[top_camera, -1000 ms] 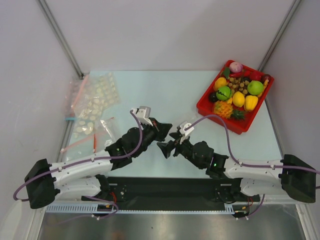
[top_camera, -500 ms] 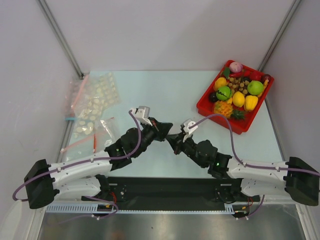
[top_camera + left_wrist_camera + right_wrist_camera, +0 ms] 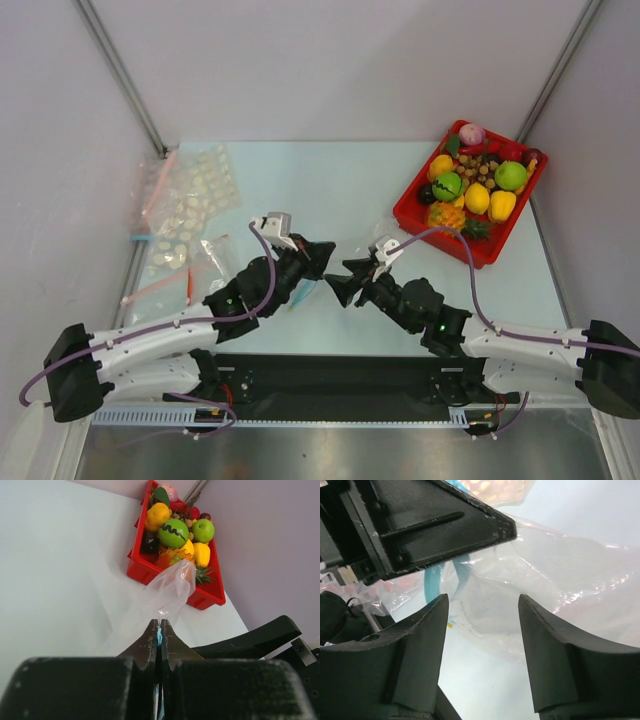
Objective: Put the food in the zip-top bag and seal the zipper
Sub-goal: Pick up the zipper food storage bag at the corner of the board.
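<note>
My left gripper [image 3: 322,251] is shut on the light-blue zipper [image 3: 160,636] of the clear zip-top bag [image 3: 169,594], which hangs crumpled from its tips [image 3: 159,624]. My right gripper [image 3: 336,288] is open and empty, just right of the left one, facing the bag [image 3: 555,575] with its jaws [image 3: 482,600] apart from the plastic. The teal strip [image 3: 431,580] curves under the left gripper. The food lies in the red tray [image 3: 478,250]: pineapple [image 3: 447,217], dark-marked green fruit [image 3: 447,186], a yellow piece [image 3: 477,198], a dark piece [image 3: 427,195].
Clear bags with pink/red strips [image 3: 185,205] lie at the table's left edge. The red tray [image 3: 145,572] stands at the back right against the right wall and holds several more toy foods. Metal frame posts [image 3: 125,80] rise at both back corners.
My right gripper has opened and now sits with its jaws spread toward the bag. My left gripper has drawn back slightly to the left, still pinching the zipper.
</note>
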Robot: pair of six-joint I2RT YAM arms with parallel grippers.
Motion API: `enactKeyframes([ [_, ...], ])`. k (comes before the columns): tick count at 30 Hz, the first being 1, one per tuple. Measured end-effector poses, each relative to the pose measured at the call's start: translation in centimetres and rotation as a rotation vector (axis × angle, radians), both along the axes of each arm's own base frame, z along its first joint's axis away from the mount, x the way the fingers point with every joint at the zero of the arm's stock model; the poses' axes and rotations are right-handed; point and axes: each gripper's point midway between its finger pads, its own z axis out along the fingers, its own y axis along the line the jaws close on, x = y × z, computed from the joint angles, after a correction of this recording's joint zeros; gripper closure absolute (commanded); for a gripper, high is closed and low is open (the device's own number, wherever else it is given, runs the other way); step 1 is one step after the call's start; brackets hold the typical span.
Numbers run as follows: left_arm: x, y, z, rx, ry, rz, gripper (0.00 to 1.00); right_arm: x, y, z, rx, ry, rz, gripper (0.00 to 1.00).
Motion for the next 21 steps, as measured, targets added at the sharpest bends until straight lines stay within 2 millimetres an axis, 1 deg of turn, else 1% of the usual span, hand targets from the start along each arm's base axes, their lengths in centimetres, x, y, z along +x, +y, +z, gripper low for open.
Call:
enactKeyframes([
  [2, 0.1, 0.5, -0.1, 0.011, 0.001, 0.018, 0.97, 0.1, -0.1, -0.2, -0.007, 0.003, -0.005, 0.36],
  [3, 0.1, 0.7, 0.0, 0.011, 0.0, 0.027, 0.97, 0.2, -0.2, -0.3, -0.011, 0.005, -0.01, 0.33],
  [4, 0.1, 1.0, 0.2, 0.011, -0.001, 0.036, 0.97, 0.2, -0.3, -0.3, -0.012, 0.007, -0.014, 0.32],
  [7, 0.1, 1.9, 0.9, -0.002, -0.011, 0.063, 0.98, 0.6, -0.7, -0.3, -0.014, 0.013, -0.032, 0.3],
  [10, 0.0, 3.0, 2.0, -0.021, -0.029, 0.091, 0.98, 1.5, -1.6, -0.1, -0.002, 0.02, -0.067, 0.29],
  [14, 0.0, 4.2, 3.1, -0.04, -0.05, 0.123, 0.99, 3.4, -3.3, 0.2, 0.033, 0.046, -0.139, 0.29],
  [17, 0.0, 5.0, 3.7, -0.046, -0.06, 0.146, 0.99, 4.5, -4.4, -0.1, 0.048, 0.078, -0.185, 0.29],
  [19, 0.0, 5.4, 3.8, -0.045, -0.063, 0.159, 0.99, 4.8, -4.8, -0.3, 0.051, 0.094, -0.195, 0.27],
  [21, 0.0, 5.8, 3.9, -0.044, -0.066, 0.173, 0.99, 4.7, -4.6, -0.4, 0.053, 0.102, -0.18, 0.24],
])
